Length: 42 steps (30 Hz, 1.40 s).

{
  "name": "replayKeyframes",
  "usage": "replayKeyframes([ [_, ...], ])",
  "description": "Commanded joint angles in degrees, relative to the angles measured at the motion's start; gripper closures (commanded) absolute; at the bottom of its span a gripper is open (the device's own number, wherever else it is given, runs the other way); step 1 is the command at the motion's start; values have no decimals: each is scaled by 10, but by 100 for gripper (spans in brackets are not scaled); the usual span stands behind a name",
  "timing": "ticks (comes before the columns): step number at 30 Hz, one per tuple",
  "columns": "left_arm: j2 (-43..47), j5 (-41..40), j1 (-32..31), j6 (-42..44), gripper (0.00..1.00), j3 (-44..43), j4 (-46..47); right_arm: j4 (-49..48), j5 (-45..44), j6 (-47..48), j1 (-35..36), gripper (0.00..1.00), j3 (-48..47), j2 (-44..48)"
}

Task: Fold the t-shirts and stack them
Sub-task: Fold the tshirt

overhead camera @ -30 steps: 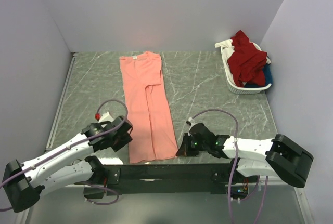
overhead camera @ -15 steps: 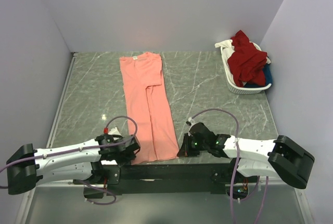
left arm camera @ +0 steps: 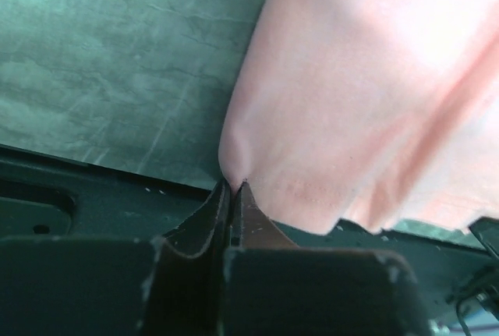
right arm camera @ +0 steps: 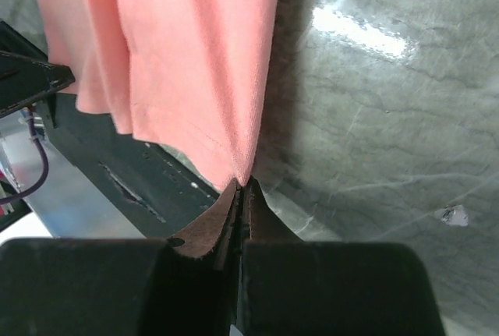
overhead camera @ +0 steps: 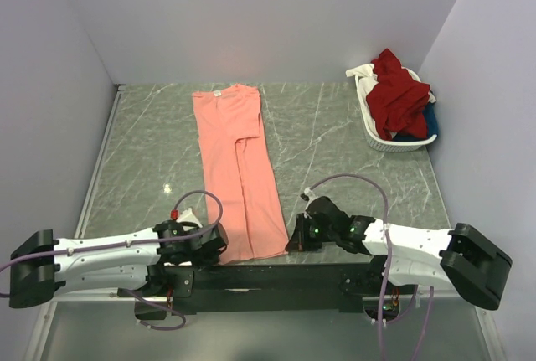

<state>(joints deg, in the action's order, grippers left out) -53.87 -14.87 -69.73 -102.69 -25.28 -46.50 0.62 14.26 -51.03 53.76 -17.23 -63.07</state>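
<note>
A salmon-pink t-shirt (overhead camera: 237, 168), folded into a long strip, lies on the table from the back to the near edge, its white neck label at the far end. My left gripper (overhead camera: 219, 250) is shut on the shirt's near left corner (left arm camera: 234, 172). My right gripper (overhead camera: 291, 244) is shut on its near right corner (right arm camera: 245, 174). Both corners sit low at the table's near edge. A dark red t-shirt (overhead camera: 395, 93) lies heaped in the basket over a blue one (overhead camera: 423, 126) and a white one (overhead camera: 362, 70).
The white slatted basket (overhead camera: 387, 140) stands at the back right against the wall. A black mounting bar (overhead camera: 268, 277) runs along the near edge. Grey walls close in the left, back and right sides.
My left gripper has moved down and right to the shirt's near left corner and closed on it. My right gripper has stayed at the near right corner.
</note>
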Motion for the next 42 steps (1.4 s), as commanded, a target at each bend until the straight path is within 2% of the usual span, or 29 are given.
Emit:
replayKeyframes([
  [1,31,-11,-7,-2,99,3,-10,26,-9,9,5,100,-31,32],
  [9,69,-24,-25,27,99,-35,-49,70,-19,6,42,100,-40,73],
  [12,93,-59,-25,42,100,-51,-54,105,-40,23,41,100,-69,75],
  [16,105,-113,-11,99,100,-70,-11,133,-66,64,29,100,-151,42],
  [19,86,-125,40,172,100,-102,13,125,-50,82,0,100,-203,-4],
  [23,61,-95,158,280,100,-116,95,113,-40,96,-31,100,-265,-64],
  [28,-8,-77,240,360,100,-153,159,105,-32,118,-89,100,-342,-150],
  [34,-109,-75,336,390,100,-230,200,112,-20,141,-148,100,-447,-267],
  [42,-242,-40,419,401,99,-309,229,139,8,157,-204,100,-599,-415],
])
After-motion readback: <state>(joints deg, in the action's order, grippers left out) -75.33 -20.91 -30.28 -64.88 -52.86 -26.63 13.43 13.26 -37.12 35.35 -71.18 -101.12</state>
